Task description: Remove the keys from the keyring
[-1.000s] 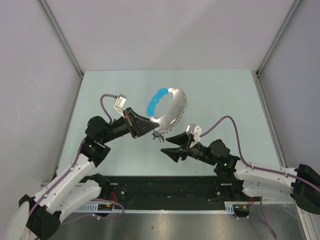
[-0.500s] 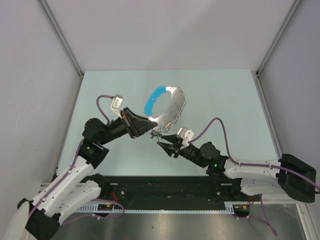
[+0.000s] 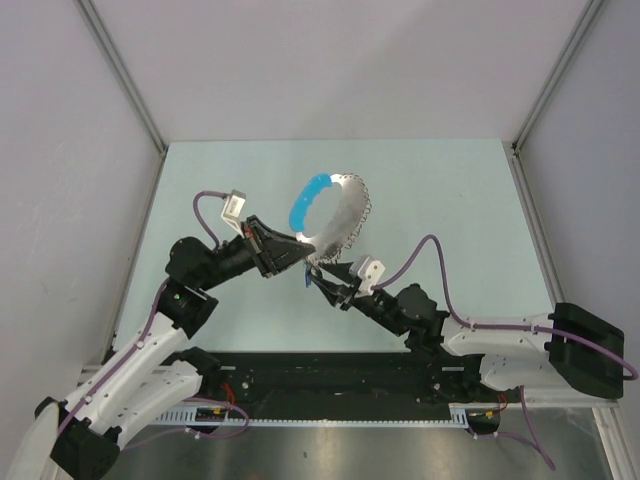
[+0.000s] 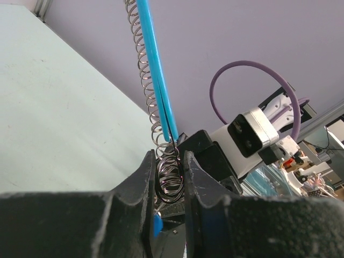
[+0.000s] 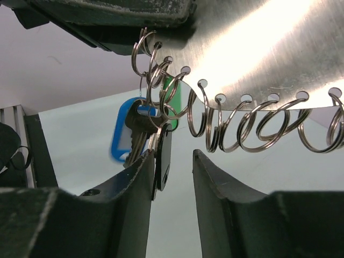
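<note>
Keys (image 5: 141, 131) are hanging beside and between the right claw's (image 5: 172, 160) parted jaws, a dark flat piece (image 5: 163, 156) resting near one jaw, nothing being squeezed. The left claw (image 4: 169, 158) is clamping together on the keyring (image 4: 170, 177) at the plate's (image 5: 258, 54) corner. Below that corner a blue tag (image 5: 121, 137) is dangling by the keys. Rings (image 5: 269, 131) are lining the plate's edge, above the desk (image 3: 450, 200).

Left gripper (image 4: 169, 161) pinched, right gripper (image 5: 172, 158) parted.
</note>
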Robot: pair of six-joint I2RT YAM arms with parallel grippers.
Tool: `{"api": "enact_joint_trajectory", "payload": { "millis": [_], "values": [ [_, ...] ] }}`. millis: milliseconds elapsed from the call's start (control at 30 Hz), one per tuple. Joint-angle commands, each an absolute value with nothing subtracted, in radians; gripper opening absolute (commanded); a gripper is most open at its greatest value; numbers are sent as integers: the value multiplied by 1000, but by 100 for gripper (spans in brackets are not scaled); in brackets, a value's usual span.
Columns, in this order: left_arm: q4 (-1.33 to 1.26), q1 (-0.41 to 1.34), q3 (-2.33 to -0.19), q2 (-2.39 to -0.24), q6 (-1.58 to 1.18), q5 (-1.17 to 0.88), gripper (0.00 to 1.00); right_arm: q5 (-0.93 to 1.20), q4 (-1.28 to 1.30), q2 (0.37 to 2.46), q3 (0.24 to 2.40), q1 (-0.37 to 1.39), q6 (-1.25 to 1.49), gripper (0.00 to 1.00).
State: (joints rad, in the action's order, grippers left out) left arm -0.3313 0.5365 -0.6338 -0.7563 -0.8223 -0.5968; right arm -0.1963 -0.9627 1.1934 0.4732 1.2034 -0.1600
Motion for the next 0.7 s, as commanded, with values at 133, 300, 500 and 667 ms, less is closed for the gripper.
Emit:
{"api": "enact_joint_trajectory", "payload": {
  "millis": [133,300,500,667],
  "values": [
    [-361,537,-641,-730,-810,-561,0,-276,-997,1174,517,1247,-247,13],
    [-307,537,-634,-724,-769,-520,0,-327,-885,1117,515,1276,-239,0],
    [-273,537,-586,-713,-739,-474,0,-376,-718,1054,511,1282,-198,0],
    [-275,537,-551,-718,-735,-457,0,-380,-686,1014,512,1282,-173,0]
  ]
}}
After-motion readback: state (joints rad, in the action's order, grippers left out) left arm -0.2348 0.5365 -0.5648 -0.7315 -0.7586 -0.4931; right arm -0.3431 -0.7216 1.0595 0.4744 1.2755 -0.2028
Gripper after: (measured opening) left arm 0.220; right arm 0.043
